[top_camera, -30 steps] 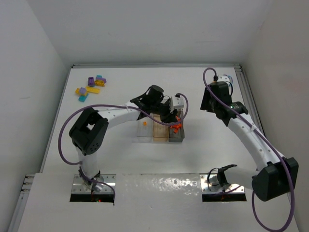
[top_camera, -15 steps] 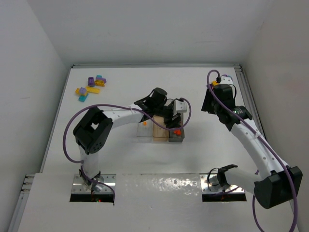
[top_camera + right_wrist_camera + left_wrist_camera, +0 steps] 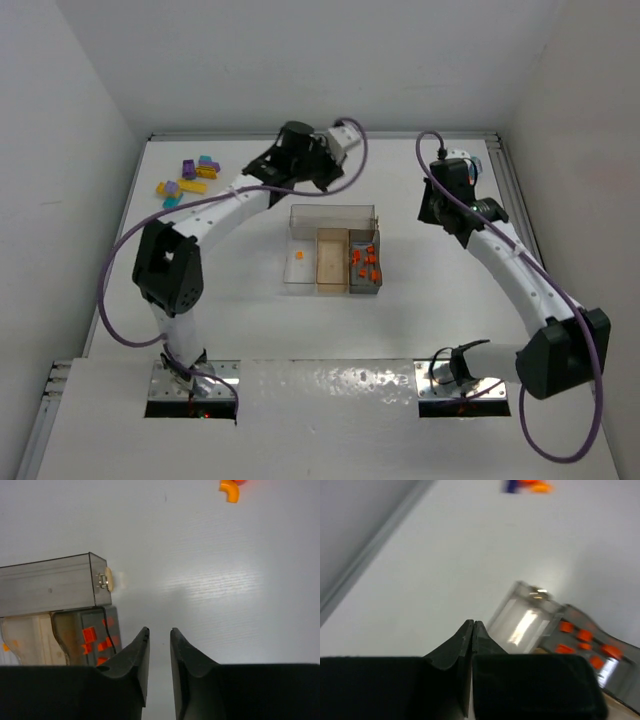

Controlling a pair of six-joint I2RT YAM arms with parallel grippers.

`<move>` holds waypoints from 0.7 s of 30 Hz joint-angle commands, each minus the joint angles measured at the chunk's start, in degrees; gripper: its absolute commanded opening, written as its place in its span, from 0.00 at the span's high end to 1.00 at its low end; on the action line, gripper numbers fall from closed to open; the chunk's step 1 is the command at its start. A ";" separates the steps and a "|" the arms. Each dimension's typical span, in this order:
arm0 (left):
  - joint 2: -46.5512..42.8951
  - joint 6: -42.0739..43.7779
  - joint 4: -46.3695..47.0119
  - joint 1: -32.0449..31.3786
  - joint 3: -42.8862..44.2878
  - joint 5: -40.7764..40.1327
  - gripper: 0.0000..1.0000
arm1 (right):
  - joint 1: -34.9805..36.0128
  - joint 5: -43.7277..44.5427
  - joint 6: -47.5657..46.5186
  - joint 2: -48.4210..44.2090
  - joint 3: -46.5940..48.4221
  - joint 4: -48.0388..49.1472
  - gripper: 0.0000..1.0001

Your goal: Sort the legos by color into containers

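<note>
The clear tray (image 3: 332, 207) sits mid-table, also visible in the right wrist view (image 3: 50, 585) and the left wrist view (image 3: 520, 615). Several orange-red legos (image 3: 366, 262) lie in its grey right compartment (image 3: 97, 640). One small orange piece (image 3: 299, 254) lies in the clear left compartment. Yellow, purple and teal legos (image 3: 185, 180) are piled at the far left. My left gripper (image 3: 322, 165) hangs behind the tray, shut and empty (image 3: 472, 625). My right gripper (image 3: 430, 212) hovers to the right of the tray, narrowly open with nothing between its fingers (image 3: 159, 632).
A curved orange piece (image 3: 229, 491) lies on the table beyond the right gripper. A blurred orange and blue cluster (image 3: 527, 485) shows far off in the left wrist view. The back wall runs close behind the left gripper, and the tan middle compartment (image 3: 331, 262) holds nothing.
My left arm has lifted out of the tray's right end and swung toward the back wall, its gripper shutting. The right gripper's jaws have narrowed.
</note>
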 commanded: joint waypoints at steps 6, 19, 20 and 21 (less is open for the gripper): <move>-10.19 -15.64 -13.42 17.09 -0.69 -45.52 0.59 | -2.54 3.56 3.32 11.17 8.37 8.17 0.44; -17.06 -20.13 -18.91 39.07 -18.45 -36.37 0.38 | -12.40 -6.29 6.22 37.81 32.11 2.54 0.38; -16.97 -20.22 -18.47 39.51 -18.98 -36.37 0.39 | -13.62 -6.90 6.75 37.99 32.11 3.07 0.38; -16.09 -19.87 -17.16 39.95 -19.42 -36.02 0.40 | -14.16 -7.60 7.36 38.42 31.93 3.42 0.38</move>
